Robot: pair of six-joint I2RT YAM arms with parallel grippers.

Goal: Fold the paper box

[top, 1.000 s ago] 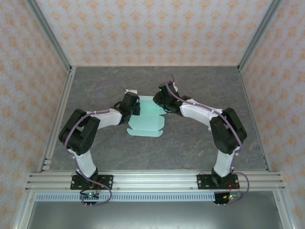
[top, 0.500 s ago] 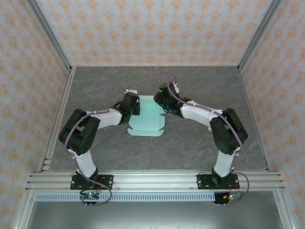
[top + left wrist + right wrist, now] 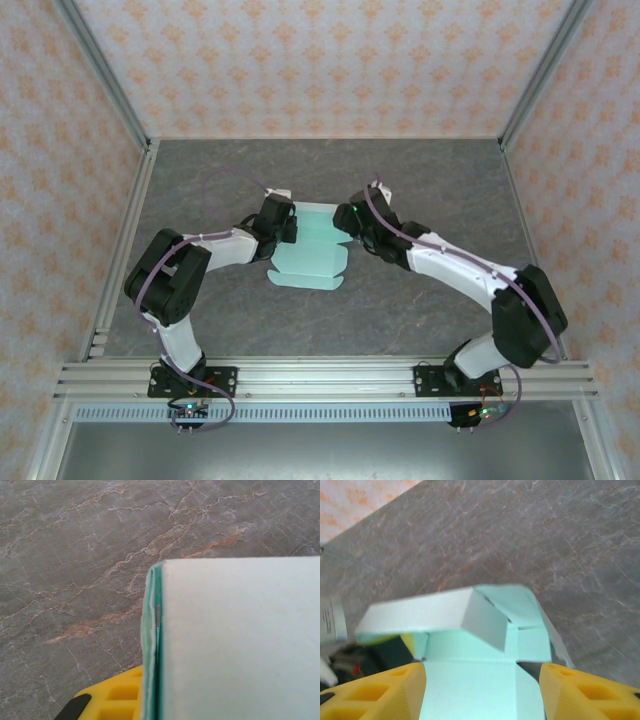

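The paper box (image 3: 310,262) is pale mint card lying half folded in the middle of the table. My left gripper (image 3: 283,226) is at its left side, shut on the raised left wall. In the left wrist view that wall's doubled edge (image 3: 152,645) stands against my yellow finger (image 3: 115,697), and a pale panel hides the other finger. My right gripper (image 3: 347,222) hovers over the box's right end, open. Its two yellow fingers (image 3: 375,690) stand wide apart above the flat mint floor (image 3: 470,680). A white-faced flap (image 3: 420,612) leans inward over the floor.
The grey marbled table (image 3: 420,180) is fenced by aluminium rails (image 3: 125,250) and patterned walls. A small white part sits on the back of the left gripper. My right arm's elbow (image 3: 525,310) reaches out toward the right rail.
My right gripper has opened and risen, moving outward to the right. The right arm's elbow swung outward to the right. My left gripper has not moved.
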